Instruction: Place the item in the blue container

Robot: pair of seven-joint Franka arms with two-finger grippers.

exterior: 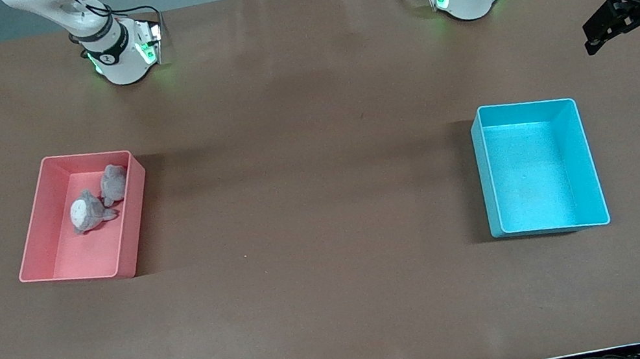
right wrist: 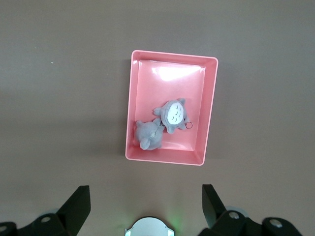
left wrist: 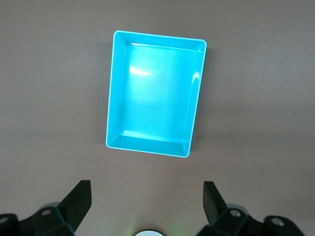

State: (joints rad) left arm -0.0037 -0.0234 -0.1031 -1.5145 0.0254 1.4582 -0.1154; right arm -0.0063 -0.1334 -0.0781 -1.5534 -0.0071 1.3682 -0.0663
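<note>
The blue container (exterior: 589, 158) is a light cyan all over, with a paler, almost white edge along its rim and a whitish glare on its floor. The pink bin (exterior: 133, 219) is a salmon pink, lighter on the inside floor. In it lie two plush toys: one grey plush (exterior: 113, 183) is plain grey, the other plush toy (exterior: 86, 214) is grey with a white belly (small dark marks show on that white patch in the right wrist view). The table cover (exterior: 312, 207) is a flat brown. Both arm bases (exterior: 124, 56) are white with black bands and green lights
</note>
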